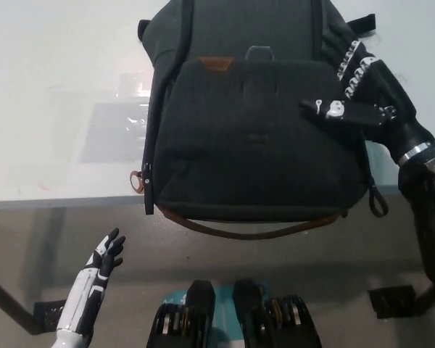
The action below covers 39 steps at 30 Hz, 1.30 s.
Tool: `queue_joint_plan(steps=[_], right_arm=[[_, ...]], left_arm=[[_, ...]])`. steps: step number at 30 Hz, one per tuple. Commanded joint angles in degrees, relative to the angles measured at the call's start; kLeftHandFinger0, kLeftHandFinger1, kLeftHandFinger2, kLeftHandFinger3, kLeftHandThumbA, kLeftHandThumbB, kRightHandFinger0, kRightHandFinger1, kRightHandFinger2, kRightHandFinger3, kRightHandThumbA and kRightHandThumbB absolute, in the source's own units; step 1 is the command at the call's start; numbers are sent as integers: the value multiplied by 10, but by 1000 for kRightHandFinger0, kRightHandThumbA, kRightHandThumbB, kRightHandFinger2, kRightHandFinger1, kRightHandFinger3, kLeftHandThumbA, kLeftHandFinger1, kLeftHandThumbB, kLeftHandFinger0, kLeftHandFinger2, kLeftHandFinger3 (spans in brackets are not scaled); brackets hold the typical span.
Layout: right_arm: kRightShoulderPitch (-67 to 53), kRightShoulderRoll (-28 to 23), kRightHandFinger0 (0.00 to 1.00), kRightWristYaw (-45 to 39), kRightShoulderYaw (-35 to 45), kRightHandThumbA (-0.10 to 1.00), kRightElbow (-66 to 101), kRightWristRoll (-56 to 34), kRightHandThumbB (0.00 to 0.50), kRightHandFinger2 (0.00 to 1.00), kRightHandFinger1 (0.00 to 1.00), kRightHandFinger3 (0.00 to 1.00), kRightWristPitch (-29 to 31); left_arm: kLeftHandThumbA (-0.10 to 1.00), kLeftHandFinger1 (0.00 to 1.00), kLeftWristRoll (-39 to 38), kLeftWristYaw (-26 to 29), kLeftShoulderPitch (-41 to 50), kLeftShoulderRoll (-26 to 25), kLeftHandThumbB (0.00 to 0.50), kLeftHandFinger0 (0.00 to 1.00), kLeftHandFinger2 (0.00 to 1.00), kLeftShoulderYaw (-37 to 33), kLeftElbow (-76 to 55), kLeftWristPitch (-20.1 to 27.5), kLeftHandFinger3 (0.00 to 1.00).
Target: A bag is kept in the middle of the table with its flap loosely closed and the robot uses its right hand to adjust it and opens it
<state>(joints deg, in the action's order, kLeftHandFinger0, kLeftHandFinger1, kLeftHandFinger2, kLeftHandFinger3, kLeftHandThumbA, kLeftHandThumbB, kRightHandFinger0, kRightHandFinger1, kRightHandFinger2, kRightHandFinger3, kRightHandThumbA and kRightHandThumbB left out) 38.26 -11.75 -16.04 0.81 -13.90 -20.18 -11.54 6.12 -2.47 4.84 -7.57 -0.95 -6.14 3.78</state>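
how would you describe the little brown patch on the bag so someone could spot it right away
Start at the white table and find the dark grey bag lying on it. At the upper left edge of the bag's front flap sits a small brown patch, just left of a metal loop; it is the only brown mark up there.

The top of the bag [254, 130] runs off the upper edge of the frame, so its upper end cannot be seen. At the right, the right hand [359, 94] lies over the bag's right side and hides the fabric and strap beneath it; whether its fingers grip anything there cannot be told. The right arm is cut by the right edge. At lower left, the left hand [105, 254] shows, its arm cropped by the bottom edge.
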Motion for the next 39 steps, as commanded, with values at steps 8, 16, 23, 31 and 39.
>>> queue_joint_plan(steps=[8, 16, 23, 31, 39], right_arm=[[22, -43, 27, -133, -66, 1000, 0, -26, 439, 172, 40, 495, -66], [34, -52, 221, -103, -68, 59, -5, 0, 302, 773, 535, 547, -103], [36, -49, 93, -43, -82, -100, 12, 84, 144, 615, 439, 594, -74], [11, -28, 47, 4, -62, -100, 72, 111, 120, 674, 451, 685, -52], [-103, -9, 0, 56, -82, -100, 329, 224, 112, 586, 372, 689, -3]], left_arm=[[1000, 1000, 1, -7, -23, -11, 152, 1000, 1000, 0, -12, 12, 1000], [1000, 1000, -1, -9, -36, -12, 143, 1000, 1000, 2, -12, 9, 1000], [1000, 1000, -4, -12, -48, -13, 136, 1000, 1000, 3, -12, 2, 1000], [1000, 1000, 0, -12, -58, -14, 134, 1000, 1000, 3, -9, -1, 1000], [1000, 1000, 6, -13, -71, -20, 128, 1000, 1000, 4, -1, 6, 1000]])
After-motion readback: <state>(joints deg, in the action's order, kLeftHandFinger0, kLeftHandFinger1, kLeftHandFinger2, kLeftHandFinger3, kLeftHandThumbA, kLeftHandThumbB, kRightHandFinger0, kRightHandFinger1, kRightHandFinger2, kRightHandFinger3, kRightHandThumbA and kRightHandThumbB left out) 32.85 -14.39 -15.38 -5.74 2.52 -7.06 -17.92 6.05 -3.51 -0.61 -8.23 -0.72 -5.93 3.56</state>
